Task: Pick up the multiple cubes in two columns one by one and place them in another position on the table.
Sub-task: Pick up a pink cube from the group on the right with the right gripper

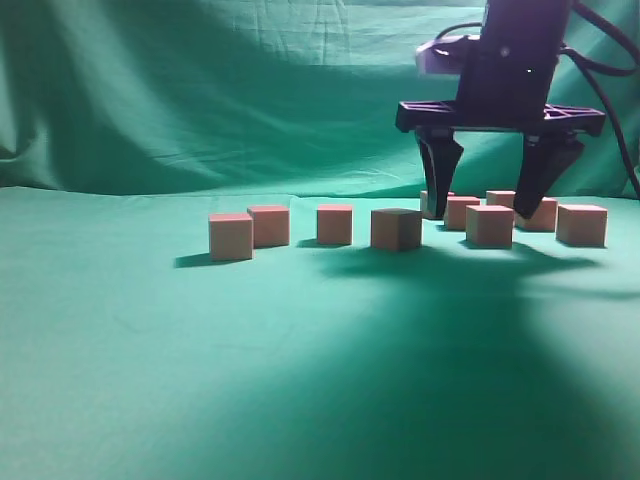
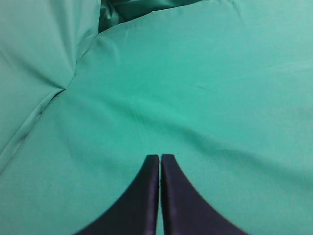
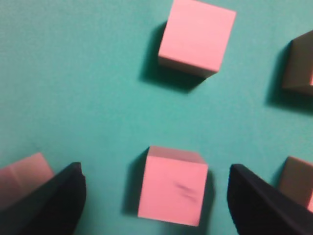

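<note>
On the green desk (image 1: 150, 380), four cubes (image 1: 231, 236) sit in a loose row at left, six more clustered at right. The left gripper (image 2: 160, 161) has its fingers pressed together, empty. The right gripper (image 1: 492, 205) hangs over the cluster, fingers spread around one cube (image 3: 171, 185) without touching it

Teal-green table (image 1: 150, 380); ten pink cubes (image 1: 231, 236) resting on it: four left, six right.
</note>
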Action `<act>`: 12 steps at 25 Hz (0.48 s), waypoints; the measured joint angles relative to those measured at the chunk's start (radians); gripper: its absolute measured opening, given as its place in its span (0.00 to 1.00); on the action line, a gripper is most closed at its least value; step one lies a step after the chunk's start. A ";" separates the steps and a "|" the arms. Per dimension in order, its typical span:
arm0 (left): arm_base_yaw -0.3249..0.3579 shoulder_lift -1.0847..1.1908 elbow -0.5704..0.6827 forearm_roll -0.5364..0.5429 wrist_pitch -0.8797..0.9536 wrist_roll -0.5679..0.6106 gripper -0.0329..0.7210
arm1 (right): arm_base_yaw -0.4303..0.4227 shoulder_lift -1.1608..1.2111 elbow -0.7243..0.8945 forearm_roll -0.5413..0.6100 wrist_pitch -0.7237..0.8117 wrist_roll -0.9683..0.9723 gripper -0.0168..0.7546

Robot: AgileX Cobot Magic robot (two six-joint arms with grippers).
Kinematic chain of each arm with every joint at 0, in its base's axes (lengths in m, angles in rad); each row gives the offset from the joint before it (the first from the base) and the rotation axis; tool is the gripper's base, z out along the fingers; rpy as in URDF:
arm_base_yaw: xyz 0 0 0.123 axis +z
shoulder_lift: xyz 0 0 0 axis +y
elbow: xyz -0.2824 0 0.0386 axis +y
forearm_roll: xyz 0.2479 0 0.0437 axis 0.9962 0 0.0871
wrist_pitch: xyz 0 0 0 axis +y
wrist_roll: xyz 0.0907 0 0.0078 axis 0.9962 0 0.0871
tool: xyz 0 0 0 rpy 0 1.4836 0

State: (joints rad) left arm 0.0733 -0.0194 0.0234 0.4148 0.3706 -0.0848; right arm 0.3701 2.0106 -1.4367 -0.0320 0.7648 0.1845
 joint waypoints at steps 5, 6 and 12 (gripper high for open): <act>0.000 0.000 0.000 0.000 0.000 0.000 0.04 | 0.000 0.033 0.000 -0.002 -0.017 0.000 0.75; 0.000 0.000 0.000 0.000 0.000 0.000 0.04 | 0.000 0.038 0.000 -0.004 -0.021 0.000 0.66; 0.000 0.000 0.000 0.000 0.000 0.000 0.04 | 0.000 0.043 0.000 -0.012 -0.031 0.002 0.35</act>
State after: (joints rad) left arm 0.0733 -0.0194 0.0234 0.4148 0.3706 -0.0848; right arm 0.3701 2.0537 -1.4367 -0.0438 0.7343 0.1865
